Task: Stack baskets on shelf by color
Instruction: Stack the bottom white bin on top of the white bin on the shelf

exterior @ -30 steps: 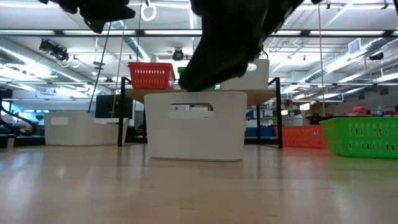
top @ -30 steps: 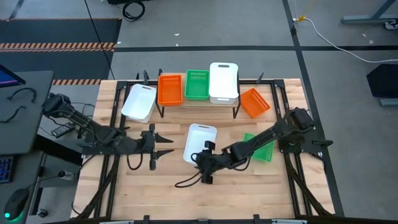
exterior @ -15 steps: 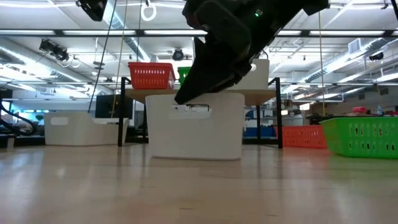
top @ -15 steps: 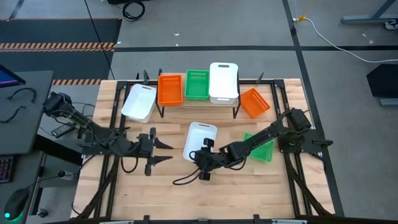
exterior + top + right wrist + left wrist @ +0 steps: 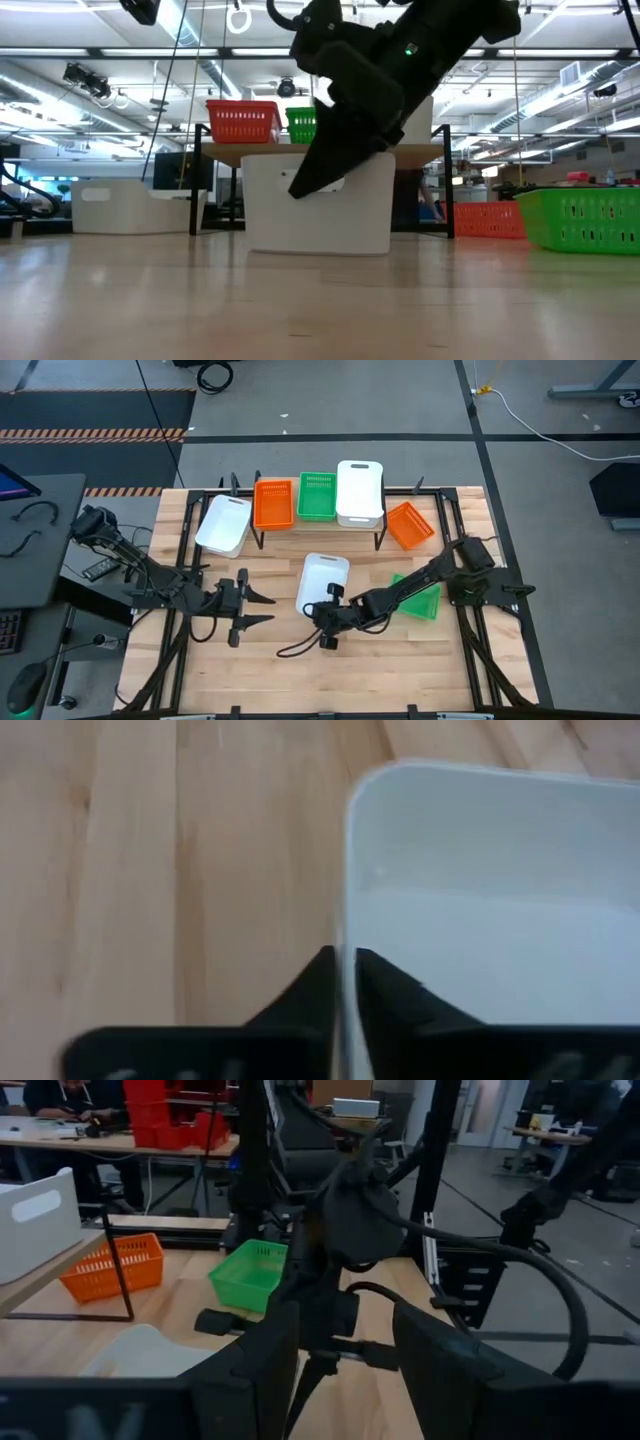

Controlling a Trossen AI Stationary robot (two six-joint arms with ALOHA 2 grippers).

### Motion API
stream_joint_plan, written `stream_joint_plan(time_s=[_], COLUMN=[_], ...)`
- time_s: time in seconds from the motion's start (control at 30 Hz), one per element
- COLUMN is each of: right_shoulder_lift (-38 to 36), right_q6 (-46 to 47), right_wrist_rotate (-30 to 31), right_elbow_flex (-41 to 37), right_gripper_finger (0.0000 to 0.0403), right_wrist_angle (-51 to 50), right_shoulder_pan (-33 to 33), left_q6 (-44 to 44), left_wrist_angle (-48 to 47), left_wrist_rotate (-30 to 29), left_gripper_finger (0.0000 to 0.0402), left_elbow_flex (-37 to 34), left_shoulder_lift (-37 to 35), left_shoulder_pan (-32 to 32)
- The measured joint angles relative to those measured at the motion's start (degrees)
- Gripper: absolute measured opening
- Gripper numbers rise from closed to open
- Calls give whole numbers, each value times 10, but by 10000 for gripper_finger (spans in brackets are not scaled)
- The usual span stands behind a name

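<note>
A white basket (image 5: 322,584) (image 5: 345,215) stands on the table's middle, and my right gripper (image 5: 323,610) (image 5: 345,982) is shut on its near end. My left gripper (image 5: 262,609) (image 5: 345,1380) hovers open to the left of it, holding nothing. On the shelf (image 5: 220,148) stand an orange basket (image 5: 273,503), a green basket (image 5: 317,496) and a white basket (image 5: 360,491). On the table, another white basket (image 5: 224,524) lies left of the shelf. An orange one (image 5: 410,525) lies right of it, and a green one (image 5: 418,598) lies under my right arm. My right gripper pinches the white basket's near short wall (image 5: 345,935), near its middle. One finger (image 5: 385,995) is inside the basket and one finger (image 5: 315,988) outside. The fingers slant down from the table's right. The basket stands with its bottom on the table.
The shelf's black legs (image 5: 262,538) stand just beyond the held basket. A black frame (image 5: 440,510) runs round the table's edges. A cable (image 5: 295,650) loops on the table near the right gripper. Bare wood lies toward the near edge.
My right gripper has come down onto the white basket's near wall and shut on it; the basket has shifted slightly on the table. My left gripper has drifted a little toward the table's near left, staying open.
</note>
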Motion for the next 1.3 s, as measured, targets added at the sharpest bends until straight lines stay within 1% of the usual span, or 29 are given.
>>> stream_joint_plan(time_s=[0.03,0.1,0.23,0.33,0.47,0.67,0.73,0.87,0.9,0.97,1.07,1.3], right_shoulder_lift=[1,2,-5,-32,-102,-233,-274,-354,-371,-395,-422,-439], right_q6=[-1,-15,-31,-44,-64,-110,-144,-242,-274,-327,-367,-433], right_wrist_rotate=[0,1,0,3,29,51,78,160,172,176,159,47], right_elbow_flex=[0,0,0,0,0,1,0,1,1,1,1,0], right_gripper_finger=[27,9,11,5,4,2,2,1,1,1,0,0], right_wrist_angle=[4,4,-2,-25,-62,-60,-65,-77,-81,-87,-95,-157], right_shoulder_pan=[0,0,1,7,25,68,82,88,82,60,12,-134], left_q6=[0,0,0,0,0,0,0,0,0,0,0,1], left_wrist_angle=[0,3,3,1,2,4,5,7,8,13,12,12], left_wrist_rotate=[-1,-4,-4,-4,-4,-4,-4,-4,-4,-4,-4,-4], left_gripper_finger=[172,172,172,172,172,172,172,172,172,172,172,172], left_elbow_flex=[0,0,0,0,0,0,0,0,0,0,0,0], left_shoulder_lift=[0,0,0,0,0,0,0,0,0,0,0,0], left_shoulder_pan=[0,0,0,0,0,0,0,0,0,0,0,3])
